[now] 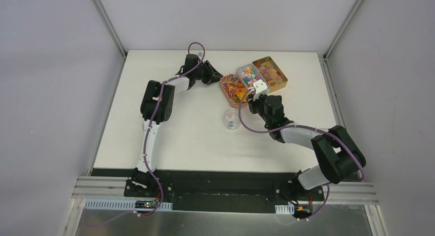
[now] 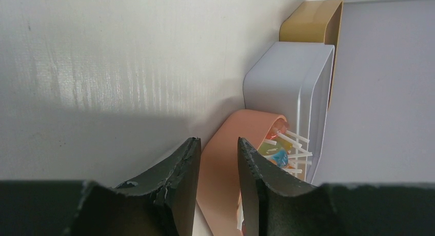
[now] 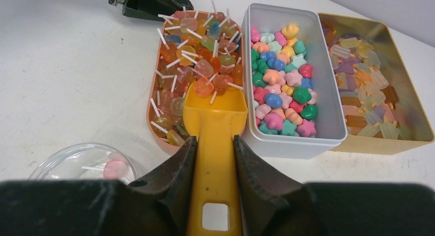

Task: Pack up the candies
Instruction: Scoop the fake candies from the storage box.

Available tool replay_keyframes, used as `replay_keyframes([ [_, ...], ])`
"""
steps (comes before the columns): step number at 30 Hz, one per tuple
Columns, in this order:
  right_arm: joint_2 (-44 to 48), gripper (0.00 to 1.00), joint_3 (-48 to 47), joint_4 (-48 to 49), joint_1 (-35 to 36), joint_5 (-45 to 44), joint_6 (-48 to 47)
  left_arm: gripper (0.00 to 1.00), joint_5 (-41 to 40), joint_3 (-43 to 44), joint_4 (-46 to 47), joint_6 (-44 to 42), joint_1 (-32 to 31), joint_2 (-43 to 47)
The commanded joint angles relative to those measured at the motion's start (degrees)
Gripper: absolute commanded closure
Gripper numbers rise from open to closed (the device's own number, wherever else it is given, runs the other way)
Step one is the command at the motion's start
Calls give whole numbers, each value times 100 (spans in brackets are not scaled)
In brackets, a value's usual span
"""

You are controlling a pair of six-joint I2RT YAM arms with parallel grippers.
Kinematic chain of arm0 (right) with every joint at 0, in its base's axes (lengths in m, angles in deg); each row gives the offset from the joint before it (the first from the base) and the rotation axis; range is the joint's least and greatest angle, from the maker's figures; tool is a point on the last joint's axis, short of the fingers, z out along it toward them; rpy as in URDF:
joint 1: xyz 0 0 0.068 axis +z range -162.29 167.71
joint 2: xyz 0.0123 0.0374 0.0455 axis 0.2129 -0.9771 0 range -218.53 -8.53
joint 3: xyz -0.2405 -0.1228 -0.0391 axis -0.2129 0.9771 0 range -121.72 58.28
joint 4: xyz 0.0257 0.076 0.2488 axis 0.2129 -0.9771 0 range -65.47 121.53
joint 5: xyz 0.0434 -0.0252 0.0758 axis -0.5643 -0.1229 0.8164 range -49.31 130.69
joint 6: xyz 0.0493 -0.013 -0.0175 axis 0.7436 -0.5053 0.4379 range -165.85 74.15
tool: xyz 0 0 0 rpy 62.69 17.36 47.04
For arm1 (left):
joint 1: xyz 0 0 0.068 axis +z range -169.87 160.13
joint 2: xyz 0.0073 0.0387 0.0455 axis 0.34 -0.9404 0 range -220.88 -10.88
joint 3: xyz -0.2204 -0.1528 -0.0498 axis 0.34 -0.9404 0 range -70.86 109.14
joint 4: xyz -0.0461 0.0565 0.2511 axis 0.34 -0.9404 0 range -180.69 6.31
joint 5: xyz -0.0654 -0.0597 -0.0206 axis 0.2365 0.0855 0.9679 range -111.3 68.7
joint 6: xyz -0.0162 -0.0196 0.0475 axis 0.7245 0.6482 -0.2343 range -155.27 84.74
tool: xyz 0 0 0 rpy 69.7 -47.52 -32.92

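Note:
The candies [image 3: 282,77] are small bright sweets filling a grey box [image 3: 292,146], the middle of three containers [image 1: 248,74]. My right gripper [image 3: 214,138] is shut on the handle of the yellow scoop [image 3: 215,107]. The scoop's bowl sits over the near end of a salmon tin [image 3: 150,107] full of lollipops, just left of the grey box. My left gripper [image 2: 218,141] stands at the far end of the salmon tin [image 2: 241,123]. Both fingers are outside the tin's wall. In the top view it [image 1: 211,74] is left of the tin.
A clear bowl [image 3: 51,166] holding one pink lollipop [image 3: 114,169] stands left of my right gripper, also in the top view [image 1: 232,120]. An amber tin [image 3: 377,141] of pale jelly sweets sits right of the grey box. Frame rails run along both table sides.

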Motion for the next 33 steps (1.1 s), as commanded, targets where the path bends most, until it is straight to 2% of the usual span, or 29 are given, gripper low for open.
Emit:
replay_keyframes([
  [1, -219, 100, 128, 532, -80, -52, 235, 66, 282, -19, 104, 17, -163, 110],
  [17, -646, 100, 309, 1563, -80, 243, 345, 67, 310, 28, 114, 36, -169, 104],
  [33, -888, 100, 780, 2798, -128, 148, 472, 67, 295, 71, 111, 35, -177, 101],
])
